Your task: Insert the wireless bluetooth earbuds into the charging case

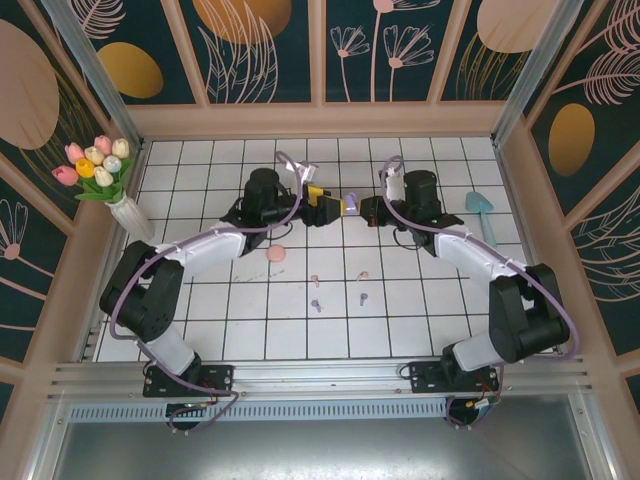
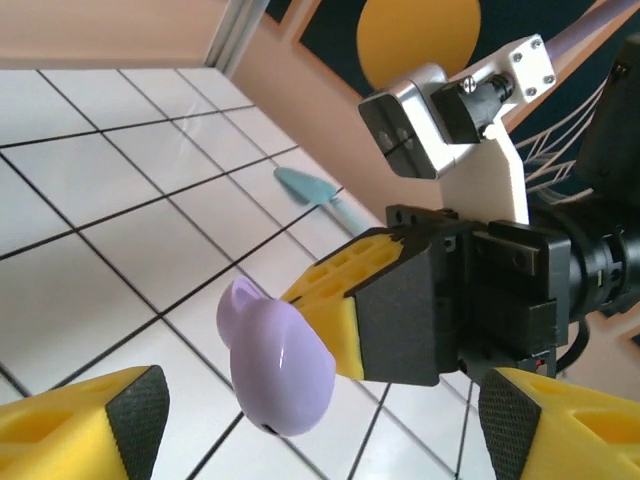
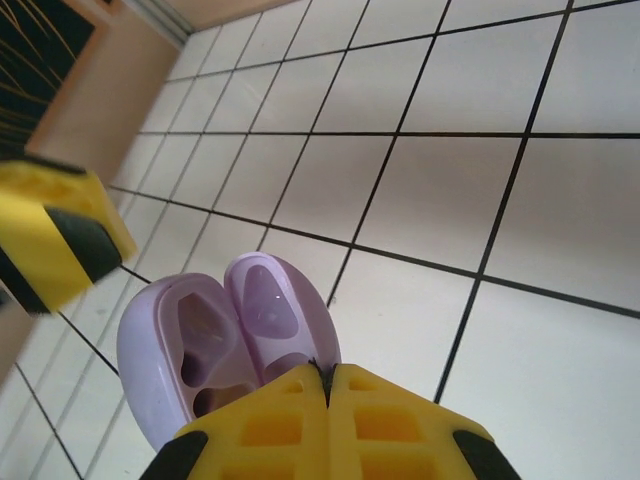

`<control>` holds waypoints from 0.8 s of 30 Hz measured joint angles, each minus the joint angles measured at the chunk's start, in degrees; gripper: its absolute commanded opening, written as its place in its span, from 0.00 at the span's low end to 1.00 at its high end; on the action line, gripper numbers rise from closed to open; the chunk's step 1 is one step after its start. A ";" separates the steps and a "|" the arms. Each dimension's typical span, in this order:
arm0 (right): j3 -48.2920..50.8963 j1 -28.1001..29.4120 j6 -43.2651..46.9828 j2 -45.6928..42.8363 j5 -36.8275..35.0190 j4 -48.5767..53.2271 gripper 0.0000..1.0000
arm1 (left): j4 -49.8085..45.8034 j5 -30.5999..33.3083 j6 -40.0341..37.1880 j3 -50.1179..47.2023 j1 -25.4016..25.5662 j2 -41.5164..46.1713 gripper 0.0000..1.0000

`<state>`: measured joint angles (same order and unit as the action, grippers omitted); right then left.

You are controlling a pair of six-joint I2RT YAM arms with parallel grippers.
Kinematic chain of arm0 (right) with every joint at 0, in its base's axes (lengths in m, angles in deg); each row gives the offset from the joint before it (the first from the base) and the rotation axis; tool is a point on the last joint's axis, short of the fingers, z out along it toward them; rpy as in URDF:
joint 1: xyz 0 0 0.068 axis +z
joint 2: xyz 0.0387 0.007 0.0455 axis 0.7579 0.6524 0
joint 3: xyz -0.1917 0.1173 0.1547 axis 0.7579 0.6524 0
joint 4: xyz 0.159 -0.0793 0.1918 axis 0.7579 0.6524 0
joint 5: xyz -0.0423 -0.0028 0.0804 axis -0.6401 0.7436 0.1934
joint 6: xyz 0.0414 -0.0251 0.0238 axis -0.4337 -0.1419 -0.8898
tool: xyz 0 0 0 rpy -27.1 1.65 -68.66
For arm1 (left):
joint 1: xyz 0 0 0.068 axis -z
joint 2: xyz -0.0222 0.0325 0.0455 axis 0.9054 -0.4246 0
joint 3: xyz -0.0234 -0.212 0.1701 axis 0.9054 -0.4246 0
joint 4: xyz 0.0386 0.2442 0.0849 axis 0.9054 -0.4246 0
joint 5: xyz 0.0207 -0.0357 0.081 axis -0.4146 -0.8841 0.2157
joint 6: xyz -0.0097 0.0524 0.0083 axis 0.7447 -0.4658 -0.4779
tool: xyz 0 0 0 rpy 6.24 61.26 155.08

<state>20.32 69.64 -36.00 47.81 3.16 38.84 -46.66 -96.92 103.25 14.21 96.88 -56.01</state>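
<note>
A: State of the purple charging case (image 3: 200, 330)?

B: Held off the tiled floor (image 1: 230, 335), mid-table, between the two arms. The right gripper (image 3: 328, 400) was pinched tight on its edge, near the hinge by the look of it. Lid was swung open. Both wells looked empty in the right wrist view.

A: And the left gripper (image 1: 330, 205)?

B: Jaws stood wide apart and gripped nothing. From its own wrist camera the case hung between and ahead of its fingers (image 2: 110, 420), and I saw no contact.

A: The earbuds?

B: All four lay on the tiles, nearer the arm bases than the case and well apart from it. There was one pale pink bud (image 1: 314, 281), a second pale pink bud (image 1: 362, 275), one purple bud (image 1: 317, 304) and a second purple bud (image 1: 361, 297). Too small to tell how each lay.

A: Anything else down there?

B: A pink pebble (image 1: 275, 254) lay just left of the buds. Possibly a second case, shut, though I couldn't confirm that.

A: Progress, then?

B: Early, I judged. The case was open and presented, but no bud was seated. All the picking and seating remained, then closing the lid.
</note>
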 measured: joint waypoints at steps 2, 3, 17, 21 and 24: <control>-0.90 0.00 3.54 0.94 0.15 1.99 0.00 | -8.50 -1.25 -5.68 4.74 -0.63 -0.72 0.81; -1.16 0.00 4.96 1.33 0.28 2.82 0.00 | -11.80 -1.79 -8.02 6.97 -0.87 -1.40 0.81; -1.84 0.00 13.20 2.73 2.51 8.00 0.00 | -40.00 -11.19 -25.18 22.77 -2.36 -13.60 0.71; -1.84 0.04 13.20 2.73 3.28 8.00 0.00 | -43.28 -14.21 -26.69 24.92 -2.40 -15.34 0.68; -1.86 0.17 13.20 2.73 3.50 7.98 0.00 | -44.35 -16.20 -27.15 26.27 -2.40 -16.11 0.65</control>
<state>18.46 69.81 -22.80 50.54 6.66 46.81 -91.00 -113.12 76.10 40.48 94.48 -72.12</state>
